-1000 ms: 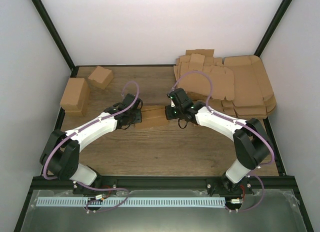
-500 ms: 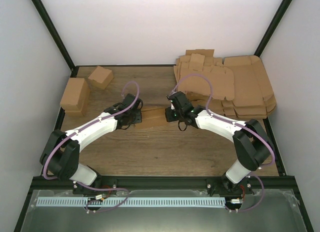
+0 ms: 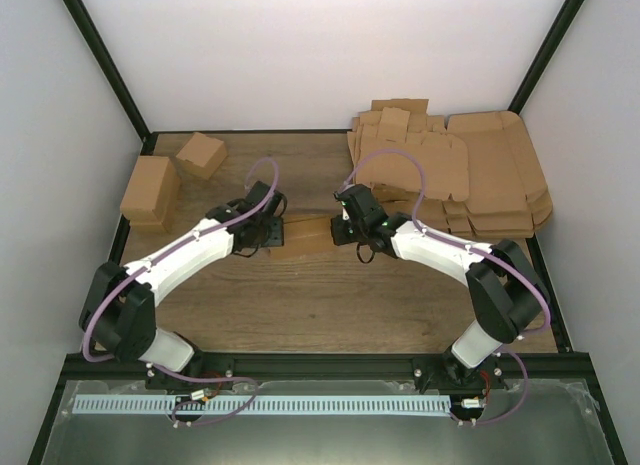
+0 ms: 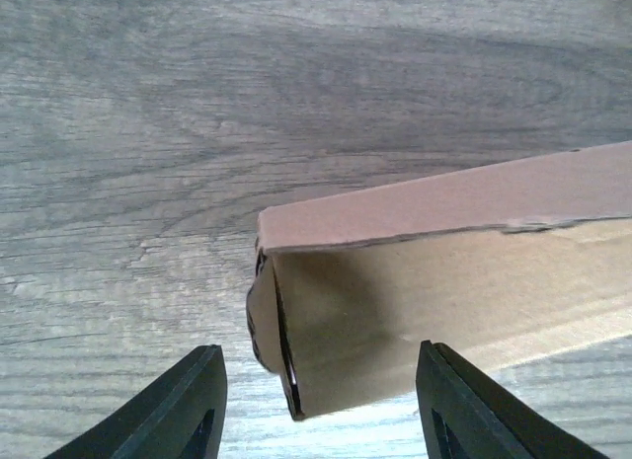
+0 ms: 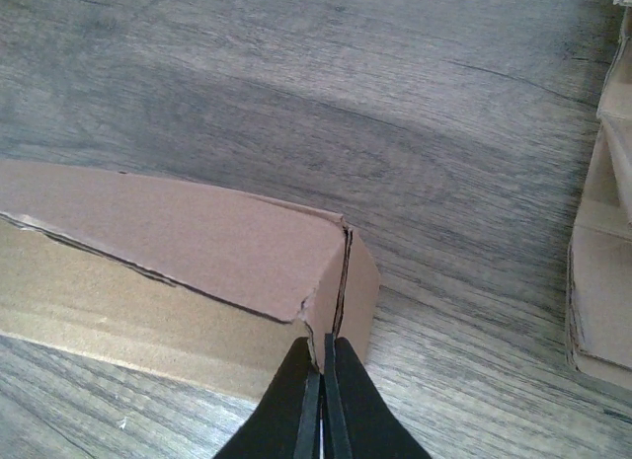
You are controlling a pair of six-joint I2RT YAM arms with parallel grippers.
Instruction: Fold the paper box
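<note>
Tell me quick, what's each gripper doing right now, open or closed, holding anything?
Left gripper: open, either side of a corner of the brown cardboard paper box.
Right gripper: closed at that box's corner; any pinch cannot be told.

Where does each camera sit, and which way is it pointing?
Top external: above and behind, looking down at the table; the left arm and right arm show, meeting at the paper box.
Left wrist: low, facing one box end; open left fingers show.
Right wrist: low, facing the other end; shut right fingers show.
Shared: both wrist views see the same box, from opposite ends.
</note>
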